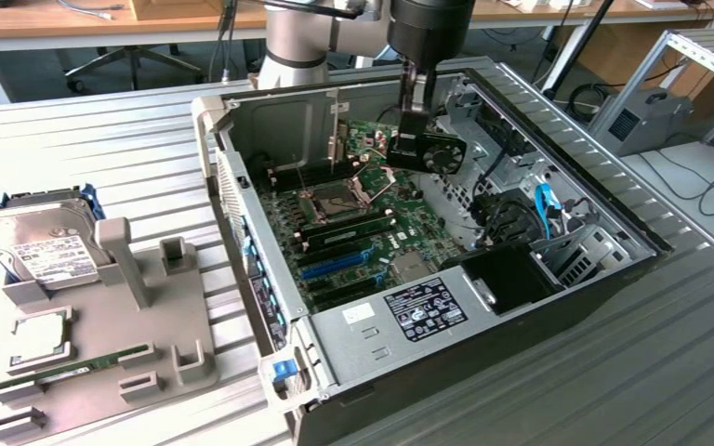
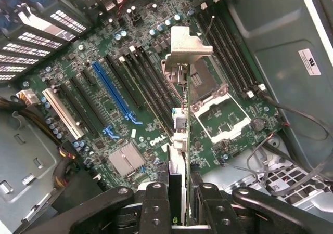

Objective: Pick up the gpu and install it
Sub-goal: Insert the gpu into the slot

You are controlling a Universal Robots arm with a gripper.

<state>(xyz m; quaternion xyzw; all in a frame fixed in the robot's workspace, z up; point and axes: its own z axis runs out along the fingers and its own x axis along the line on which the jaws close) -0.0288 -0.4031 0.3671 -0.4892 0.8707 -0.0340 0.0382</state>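
— Black fingers (image 2: 156, 203) of the tool (image 2: 179, 205) grip what?
— They're closed partway on the gpu (image 2: 183, 114), held on edge above the motherboard (image 2: 104, 104) inside the open computer case (image 1: 257, 121).

Even bright overhead light, soft shadows inside the case (image 1: 605, 279), sharp focus

One claw (image 1: 415, 139) grips one graphics card (image 1: 438, 151) above one open computer case (image 1: 605, 269). Below the claw lies one motherboard (image 2: 119, 78) with one blue slot (image 2: 115, 92), one white slot (image 2: 62, 112) and one empty processor socket (image 2: 221, 114). Well away from the claw, on the surface, one grey holder (image 1: 146, 353) carries one hard drive (image 1: 47, 251), one processor chip (image 1: 41, 336) and one memory stick (image 1: 78, 367).
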